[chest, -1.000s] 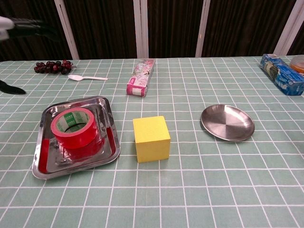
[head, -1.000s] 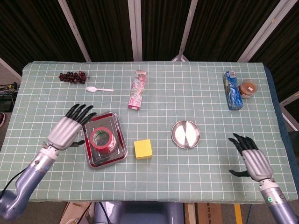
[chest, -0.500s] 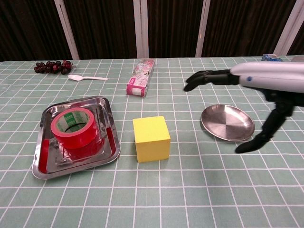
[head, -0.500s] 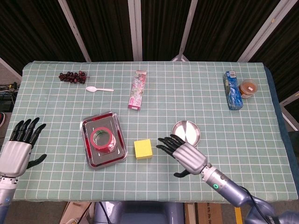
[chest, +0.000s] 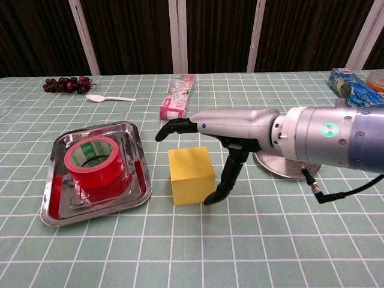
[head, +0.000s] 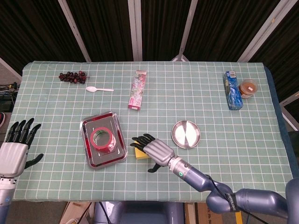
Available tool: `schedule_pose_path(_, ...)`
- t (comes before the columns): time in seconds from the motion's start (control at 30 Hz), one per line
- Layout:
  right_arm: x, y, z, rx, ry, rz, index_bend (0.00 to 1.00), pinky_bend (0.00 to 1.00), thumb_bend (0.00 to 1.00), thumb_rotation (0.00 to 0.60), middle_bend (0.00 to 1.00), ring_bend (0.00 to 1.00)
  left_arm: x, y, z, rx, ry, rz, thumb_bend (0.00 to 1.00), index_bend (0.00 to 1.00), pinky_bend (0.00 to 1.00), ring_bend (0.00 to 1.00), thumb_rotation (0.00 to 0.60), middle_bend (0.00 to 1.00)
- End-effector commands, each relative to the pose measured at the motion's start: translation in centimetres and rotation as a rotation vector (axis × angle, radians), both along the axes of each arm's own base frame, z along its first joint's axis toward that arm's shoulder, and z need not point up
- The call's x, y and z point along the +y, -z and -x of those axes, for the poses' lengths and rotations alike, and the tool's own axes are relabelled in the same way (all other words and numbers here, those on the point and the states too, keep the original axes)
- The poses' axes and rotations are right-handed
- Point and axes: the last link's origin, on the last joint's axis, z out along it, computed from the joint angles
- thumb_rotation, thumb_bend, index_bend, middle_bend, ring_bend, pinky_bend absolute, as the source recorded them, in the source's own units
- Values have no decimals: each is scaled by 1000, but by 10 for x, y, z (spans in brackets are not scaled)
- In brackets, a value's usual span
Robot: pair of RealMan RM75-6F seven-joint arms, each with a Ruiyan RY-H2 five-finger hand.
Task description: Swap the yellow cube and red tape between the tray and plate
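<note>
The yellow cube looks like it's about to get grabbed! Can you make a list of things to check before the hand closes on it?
1. Cube free to lift: ok. It stands alone on the table, with nothing on top.
2. Right hand lined up: ok. It hovers over the cube, thumb down beside the cube's right face.
3. Fingers open: ok. They are spread and hold nothing.
4. Thumb touching the cube: cannot tell. It is close, but contact is not clear.
5. Plate ready: ok. It is bare inside.
6. Left hand out of the way: ok. It is open at the table's left edge, far from the tray holding the tape.
</note>
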Motion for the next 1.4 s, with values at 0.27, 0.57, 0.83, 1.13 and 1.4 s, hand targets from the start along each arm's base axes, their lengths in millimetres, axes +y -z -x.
schedule_pose_path(0.27, -27, 29, -6, 68, 30, 15, 119, 118, 38, 600, 6, 198, 2, -3, 2, -8, -3, -20, 43, 128, 42, 0, 600, 0)
schedule_pose_path(0.57, -32, 38, -5, 89, 17, 50, 238, 311, 176, 600, 167, 427, 3, -4, 1, -27, 31, -43, 50, 131, 69, 0, 600, 0)
schedule_pose_path(0.83, -39, 25, -7, 36, 15, 129, 377, 419, 317, 600, 285, 522, 3, -7, 2, -42, 28, -62, 50, 139, 69, 0, 600, 0)
schedule_pose_path(1.13, -63, -42, 20, 33, 67, 262, 377, 419, 323, 600, 285, 523, 2, -8, 2, -38, 35, -61, 50, 139, 69, 0, 600, 0)
schedule_pose_path(1.4, -76, -75, 80, 145, 165, 259, 377, 419, 323, 600, 285, 523, 2, -4, -1, -26, 39, -65, 50, 139, 69, 0, 600, 0)
